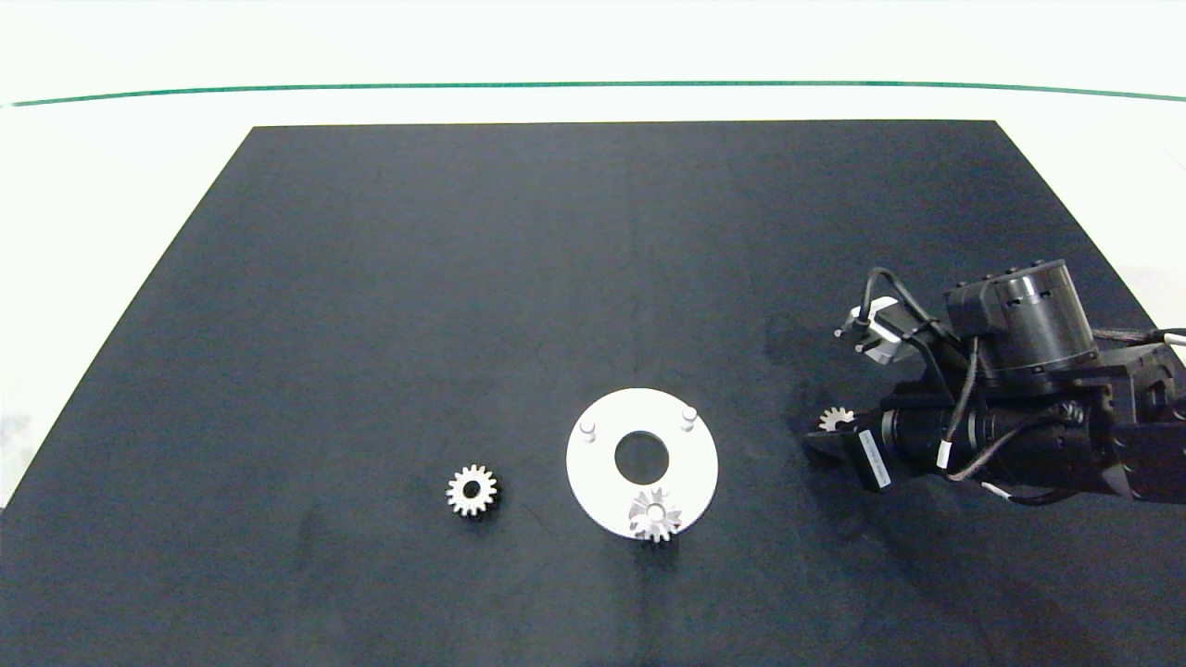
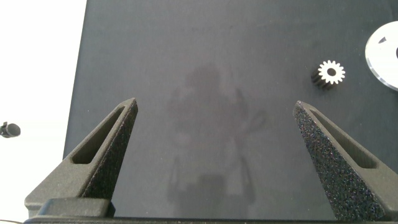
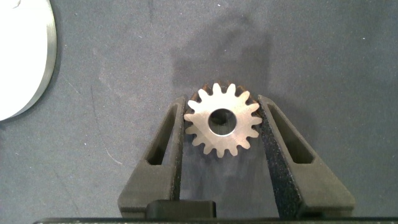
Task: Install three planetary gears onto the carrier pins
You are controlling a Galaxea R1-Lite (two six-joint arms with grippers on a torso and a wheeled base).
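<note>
R gripper [image 1: 827, 435] is down on the black mat [image 1: 371, 324], well off to the right of the white disc [image 1: 602, 482]. Its two grey fingers [image 3: 277, 146] are closed in on a silvery gear [image 3: 222, 120], teeth touching the pads on both sides, gear lying flat w/ its centre hole facing up. From overhead only part of that gear [image 1: 836, 420] peeks out by the fingertip; the rest is under the arm. In the R wrist view the disc's edge [image 3: 31, 62] sits off to one side of the gripper, apart from the held gear.

On the disc: three whitish pins in a triangle round the big centre hole. Two pins bare, one [image 1: 587, 430] on the side away from the R gripper, the other [image 1: 688, 416] on the side nearer it. A second gear [image 1: 655, 515] sits at the third pin, at the disc's near rim, teeth slightly overhanging the edge; can't tell if it's fully seated.

Third gear [image 1: 472, 491] lies flat on the mat beyond the disc from the R gripper, just beside the disc but not touching.

L gripper [image 2: 214, 124] isn't in the overhead view. Per its own cam it hangs over bare mat, fingers [image 2: 106, 149] spread wide, holding nothing. The third gear [image 2: 331, 72] lies ahead of it, beyond one fingertip, w/ the disc's rim [image 2: 382, 50] further on.
</note>
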